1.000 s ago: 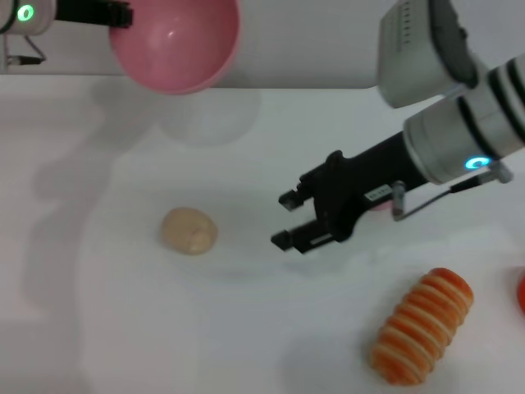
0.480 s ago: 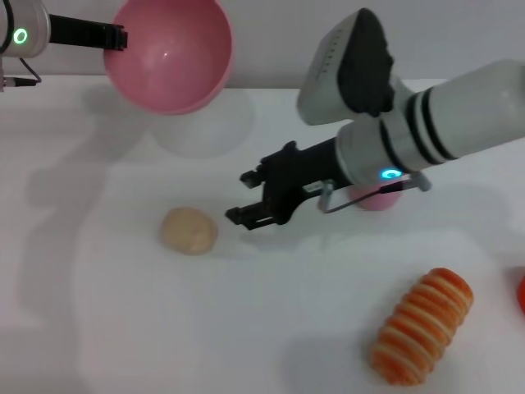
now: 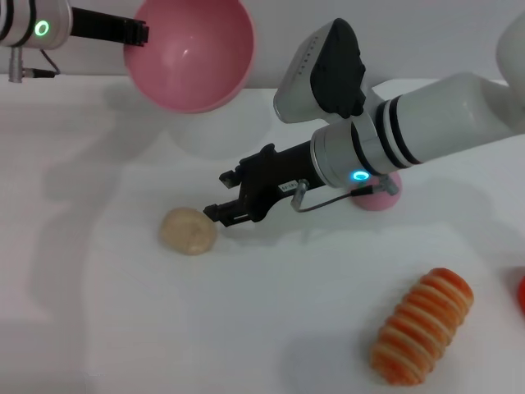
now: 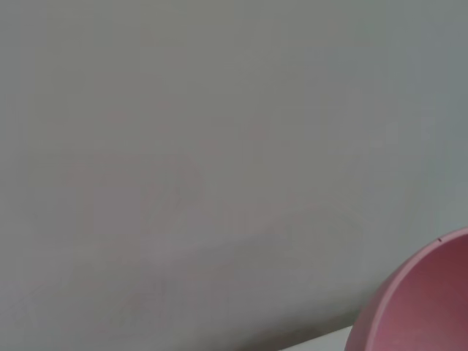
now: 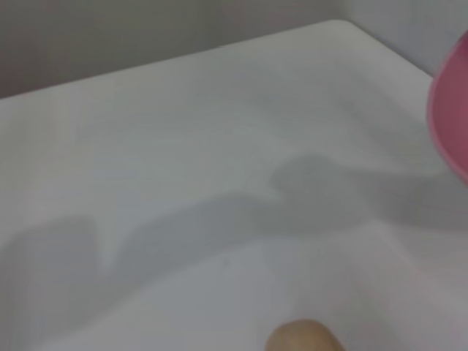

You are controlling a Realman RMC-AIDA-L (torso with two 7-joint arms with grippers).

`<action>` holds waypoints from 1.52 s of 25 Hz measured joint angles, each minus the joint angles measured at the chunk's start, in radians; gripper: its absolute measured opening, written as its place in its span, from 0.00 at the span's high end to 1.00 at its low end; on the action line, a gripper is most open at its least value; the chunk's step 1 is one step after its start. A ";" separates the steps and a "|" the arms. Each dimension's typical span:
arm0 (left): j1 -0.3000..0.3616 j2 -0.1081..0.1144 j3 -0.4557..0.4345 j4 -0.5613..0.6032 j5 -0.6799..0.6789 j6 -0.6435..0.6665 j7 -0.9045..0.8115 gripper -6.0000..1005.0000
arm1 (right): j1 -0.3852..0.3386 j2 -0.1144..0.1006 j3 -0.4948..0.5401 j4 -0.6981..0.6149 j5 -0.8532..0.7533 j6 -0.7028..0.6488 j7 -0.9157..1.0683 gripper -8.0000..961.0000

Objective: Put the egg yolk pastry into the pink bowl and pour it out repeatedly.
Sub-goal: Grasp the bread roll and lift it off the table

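The egg yolk pastry (image 3: pixel 189 231) lies alone on the white desk (image 3: pixel 98 328), just ahead of the right gripper (image 3: pixel 224 195) and slightly below its fingertips, not yet between them. That gripper is spread, one finger above the other with a clear gap, and holds nothing. In the right wrist view only the top of the pastry (image 5: pixel 303 338) shows at the frame's near edge.

You are judged to be in the approach to the pick. Lower the gripper and carry it forward until the fingers straddle the lump's widest part, then clench gently; the pastry looks soft and rounded and could roll or dent.

The pink bowl (image 3: pixel 194 53) is held aloft by the left gripper (image 3: pixel 135 33), clamped on its rim, well beyond and above the right gripper, its mouth tilted toward you. Have it levelled before the drop.

A pink ball (image 3: pixel 379 194) sits behind the right wrist, and a striped orange roll (image 3: pixel 422 326) lies off to the right, nearer you; neither obstructs.
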 joint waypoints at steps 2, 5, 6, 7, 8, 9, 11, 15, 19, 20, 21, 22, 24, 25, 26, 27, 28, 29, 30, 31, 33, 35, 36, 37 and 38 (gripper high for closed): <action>-0.006 -0.004 0.001 0.001 0.007 0.000 0.001 0.92 | 0.022 0.002 0.000 0.051 0.035 0.011 -0.034 0.48; -0.014 -0.015 0.002 0.010 0.028 0.002 0.002 0.92 | 0.045 0.005 -0.005 0.114 0.076 0.027 -0.062 0.48; -0.016 -0.019 0.002 0.013 0.033 0.003 0.002 0.92 | 0.049 0.005 -0.008 0.126 0.085 0.030 -0.067 0.48; -0.018 -0.023 0.002 0.017 0.038 0.004 0.002 0.92 | 0.053 0.006 -0.015 0.139 0.097 0.037 -0.075 0.48; -0.019 -0.026 0.002 0.019 0.042 0.006 0.002 0.92 | 0.056 0.007 -0.024 0.148 0.109 0.045 -0.081 0.48; -0.021 -0.028 0.002 0.021 0.045 0.007 0.002 0.92 | 0.058 0.007 -0.037 0.158 0.123 0.058 -0.087 0.48; -0.022 -0.034 0.005 0.028 0.048 0.010 0.002 0.92 | 0.059 0.008 -0.053 0.169 0.137 0.075 -0.093 0.49; -0.022 -0.042 0.017 0.039 0.049 0.013 0.002 0.92 | 0.065 0.009 -0.070 0.200 0.161 0.092 -0.097 0.49; -0.022 -0.051 0.025 0.052 0.050 0.014 0.004 0.92 | 0.075 0.010 -0.122 0.236 0.220 0.116 -0.101 0.50; -0.022 -0.051 0.025 0.052 0.050 0.014 0.004 0.92 | 0.077 0.010 -0.138 0.240 0.234 0.123 -0.101 0.50; -0.022 -0.053 0.025 0.052 0.050 0.014 0.006 0.92 | 0.078 0.010 -0.152 0.243 0.246 0.131 -0.101 0.50; -0.022 -0.053 0.025 0.052 0.050 0.014 0.006 0.92 | 0.078 0.010 -0.166 0.244 0.259 0.139 -0.103 0.50; -0.023 -0.058 0.025 0.055 0.050 0.015 0.013 0.92 | 0.078 0.010 -0.196 0.245 0.299 0.151 -0.115 0.50; -0.023 -0.058 0.025 0.055 0.050 0.015 0.013 0.92 | 0.076 0.010 -0.213 0.246 0.328 0.158 -0.127 0.50; -0.025 -0.062 0.027 0.056 0.050 0.015 0.015 0.92 | 0.075 0.010 -0.234 0.248 0.364 0.164 -0.142 0.50; -0.025 -0.062 0.027 0.056 0.050 0.015 0.015 0.92 | 0.075 0.010 -0.259 0.252 0.404 0.173 -0.158 0.50; -0.028 -0.067 0.034 0.056 0.050 0.016 0.018 0.92 | 0.076 0.010 -0.288 0.256 0.447 0.183 -0.173 0.50; -0.028 -0.068 0.035 0.056 0.050 0.016 0.020 0.92 | 0.077 0.010 -0.320 0.260 0.490 0.195 -0.189 0.51; -0.028 -0.068 0.035 0.056 0.050 0.016 0.020 0.92 | 0.077 0.010 -0.349 0.261 0.522 0.208 -0.198 0.51; -0.029 -0.070 0.037 0.056 0.050 0.016 0.023 0.92 | 0.078 0.010 -0.376 0.262 0.554 0.223 -0.208 0.51; -0.029 -0.072 0.038 0.057 0.050 0.016 0.028 0.92 | 0.077 0.010 -0.427 0.262 0.609 0.253 -0.222 0.51; -0.029 -0.075 0.039 0.064 0.050 0.016 0.030 0.92 | 0.074 0.010 -0.451 0.262 0.642 0.273 -0.237 0.51; -0.029 -0.077 0.039 0.066 0.050 0.016 0.033 0.92 | 0.072 0.010 -0.456 0.262 0.654 0.279 -0.246 0.51; -0.027 -0.080 0.039 0.069 0.050 0.016 0.037 0.92 | 0.070 0.009 -0.458 0.263 0.662 0.285 -0.252 0.51; -0.027 -0.082 0.039 0.070 0.050 0.016 0.040 0.92 | 0.070 0.010 -0.459 0.264 0.666 0.287 -0.255 0.52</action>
